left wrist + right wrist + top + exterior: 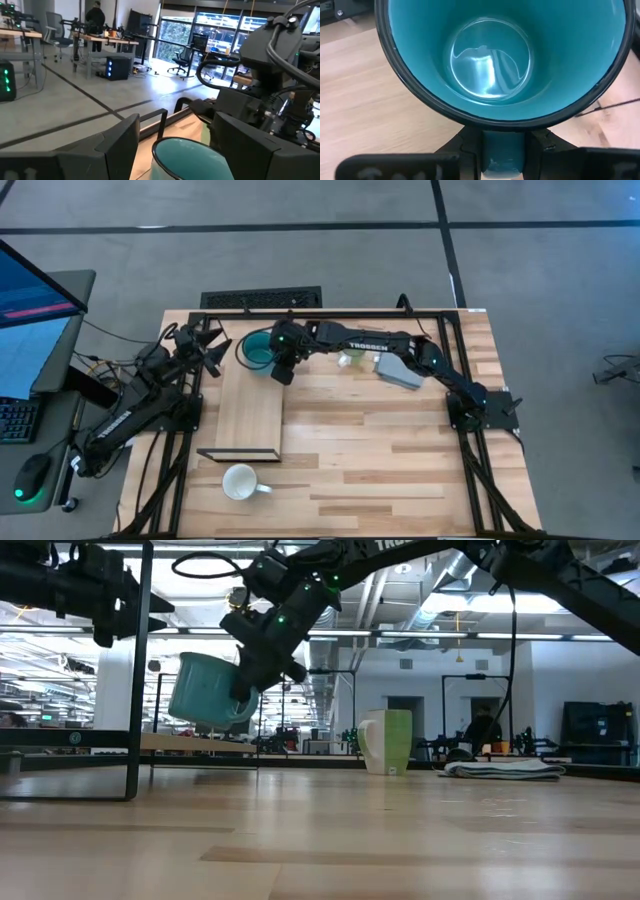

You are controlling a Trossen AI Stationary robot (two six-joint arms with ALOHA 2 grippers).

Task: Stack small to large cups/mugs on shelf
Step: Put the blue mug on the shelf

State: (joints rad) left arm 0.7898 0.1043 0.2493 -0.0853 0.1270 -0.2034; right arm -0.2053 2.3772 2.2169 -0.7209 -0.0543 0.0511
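White handled mug [240,481] sits upright and empty, nearest the table's near edge, just off the near end of the long light-wood shelf board [250,412] with its thin black frame. Shelf top is bare. Right gripper [281,369] pinches the large teal mug [258,352] by its handle, lifted and tilted above the shelf's far end; its inside is empty. Light green mug [386,741] stands upright farther right, near a grey pad [398,373]. Left gripper [212,352] hovers left of the teal mug, fingers spread.
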